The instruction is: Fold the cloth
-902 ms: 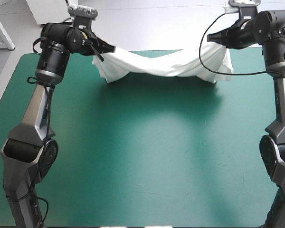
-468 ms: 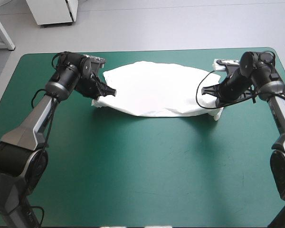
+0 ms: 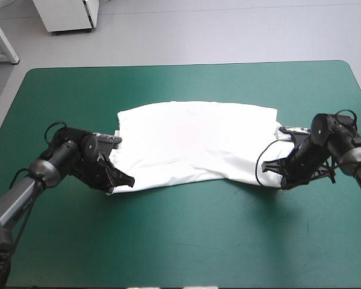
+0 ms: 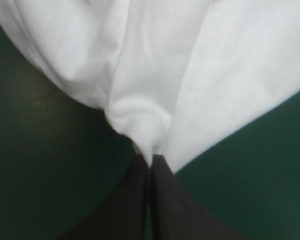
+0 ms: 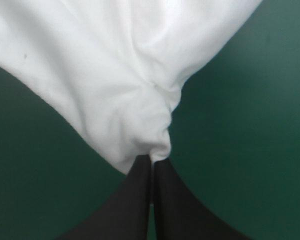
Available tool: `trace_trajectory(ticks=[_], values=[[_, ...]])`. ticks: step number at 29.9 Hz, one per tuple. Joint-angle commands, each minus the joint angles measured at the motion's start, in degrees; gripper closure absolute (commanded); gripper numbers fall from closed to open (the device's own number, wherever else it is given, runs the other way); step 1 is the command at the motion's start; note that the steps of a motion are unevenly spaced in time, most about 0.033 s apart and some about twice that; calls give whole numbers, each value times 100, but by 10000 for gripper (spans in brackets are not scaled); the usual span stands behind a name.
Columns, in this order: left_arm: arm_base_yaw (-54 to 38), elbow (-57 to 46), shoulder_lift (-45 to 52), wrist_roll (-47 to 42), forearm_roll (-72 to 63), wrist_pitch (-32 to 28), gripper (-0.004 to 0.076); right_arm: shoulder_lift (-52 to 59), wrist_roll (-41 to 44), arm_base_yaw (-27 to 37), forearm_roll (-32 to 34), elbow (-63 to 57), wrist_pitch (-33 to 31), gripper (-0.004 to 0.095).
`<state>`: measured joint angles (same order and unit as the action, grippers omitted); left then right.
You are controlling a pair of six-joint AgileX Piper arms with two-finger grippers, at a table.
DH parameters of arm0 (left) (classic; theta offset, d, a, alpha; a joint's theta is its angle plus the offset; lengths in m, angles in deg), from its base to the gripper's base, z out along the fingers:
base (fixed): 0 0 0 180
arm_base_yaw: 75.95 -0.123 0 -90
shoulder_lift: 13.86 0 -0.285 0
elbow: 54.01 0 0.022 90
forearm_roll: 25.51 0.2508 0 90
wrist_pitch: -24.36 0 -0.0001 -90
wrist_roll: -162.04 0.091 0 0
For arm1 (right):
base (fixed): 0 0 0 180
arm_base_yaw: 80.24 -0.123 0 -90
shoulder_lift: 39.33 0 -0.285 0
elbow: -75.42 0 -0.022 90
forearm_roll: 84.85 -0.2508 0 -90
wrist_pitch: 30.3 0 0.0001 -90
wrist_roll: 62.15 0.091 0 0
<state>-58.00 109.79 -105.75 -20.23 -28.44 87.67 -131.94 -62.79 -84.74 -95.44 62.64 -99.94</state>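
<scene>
High view: T-shirt (image 3: pixel 195 141) lies spread across the middle of the tabletop (image 3: pixel 186 247), a bit nearer the far edge than the near one. I see a broad band of bare teal-green cover all along the near edge, a narrower bare strip along the far edge, and open cover past both arms toward the left and right edges. The cloth is well apart from every edge.

Left pincer (image 3: pixel 121 180) sits low at the shirt's near left corner. Right pincer (image 3: pixel 284 179) sits low at the near right corner. The near edge of the cloth runs between them in a shallow curve. Both arms lie close over the cover, each just outside the cloth.

The shirt is white and mostly flat with soft wrinkles. Its far edge is fairly straight, and small bunched bits show at the left and right sides.

Left wrist view: black fingers (image 4: pixel 135 200) are together in a pointed arch, clamped on a pinch of white fabric. The cloth fans out ahead of the tips in a gathered fold, with teal-green cover on both sides.

Right wrist view: same story, black fingers (image 5: pixel 175 205) pressed together on a puckered corner. The cloth spreads ahead of them, with cover beside it. A tiny dark speck (image 5: pixel 25 56) is on the fabric; I cannot tell what it is.
</scene>
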Motion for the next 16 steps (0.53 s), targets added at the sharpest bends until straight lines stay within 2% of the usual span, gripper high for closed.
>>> trace_trajectory(ticks=[1, 7, 13, 16], values=[[21, -496, 618, 0, -180, -53, 746, 623, -84, -8, -36, -464, -159, 925], [21, -1317, 1412, 3, -410, -83, 746, 1368, -19, -8, -36, -1257, -191, 925], [21, -1541, 1605, 3, -359, -189, 741, 1578, 25, -8, -36, -1514, -191, 919], [21, -1515, 1605, 3, -359, -254, 672, 1578, 25, -8, -82, -1514, -191, 837]])
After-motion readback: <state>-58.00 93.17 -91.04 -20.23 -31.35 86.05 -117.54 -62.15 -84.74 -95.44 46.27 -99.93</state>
